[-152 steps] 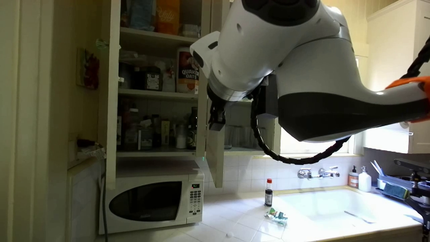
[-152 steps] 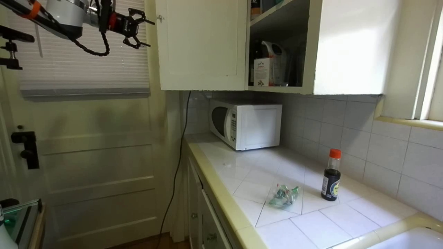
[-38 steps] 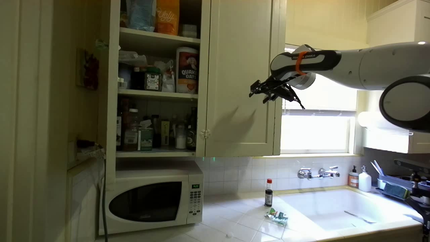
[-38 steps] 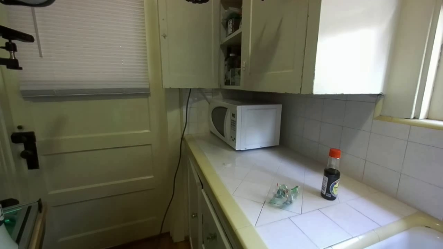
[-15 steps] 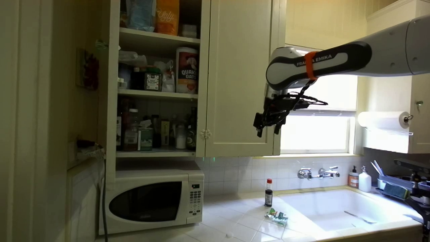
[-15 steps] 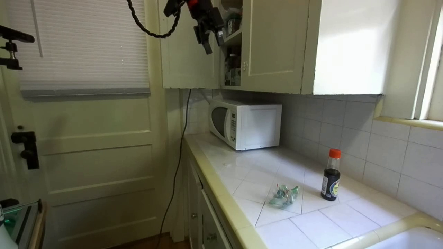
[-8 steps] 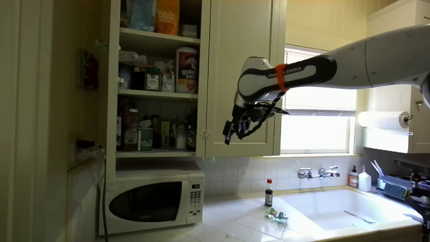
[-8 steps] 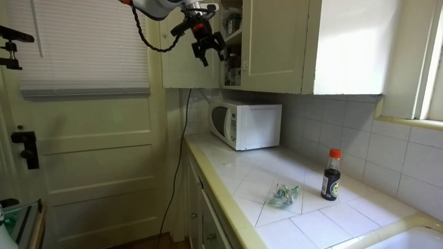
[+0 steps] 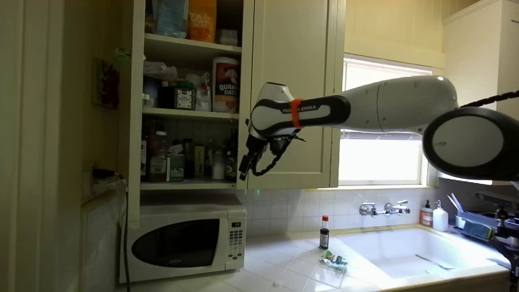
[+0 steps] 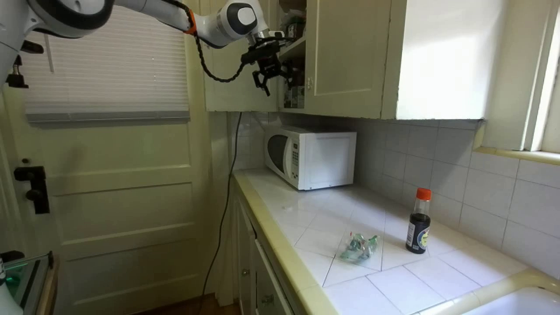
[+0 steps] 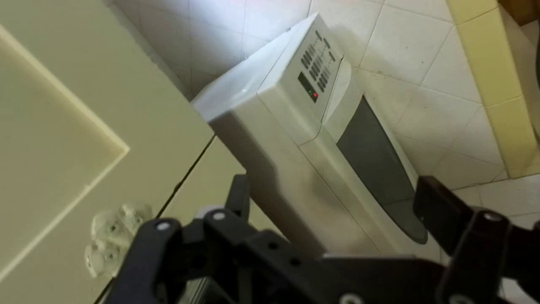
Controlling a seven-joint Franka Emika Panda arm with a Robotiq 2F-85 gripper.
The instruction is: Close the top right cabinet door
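The top right cabinet door, a tall plain cream panel, lies flat against its frame in both exterior views. It fills the left of the wrist view as a cream panel with a painted hinge at its edge. My gripper hangs pointing down in front of the door's left, hinged edge. From the side, the gripper stands apart from the door, before the stocked shelves. Its jaws are wide apart in the wrist view with nothing between the fingertips, and the microwave lies below them. The door's upper part is out of view.
Beside it, the left cabinet door stands swung out from the shelves. A white microwave sits below on the tiled counter. A red-capped bottle and a crumpled wrapper lie towards the sink.
Ten seconds ago the right door stood swung out; it is now flat in its frame. Over the last second my arm has moved left across it and somewhat lower, jaws unchanged.
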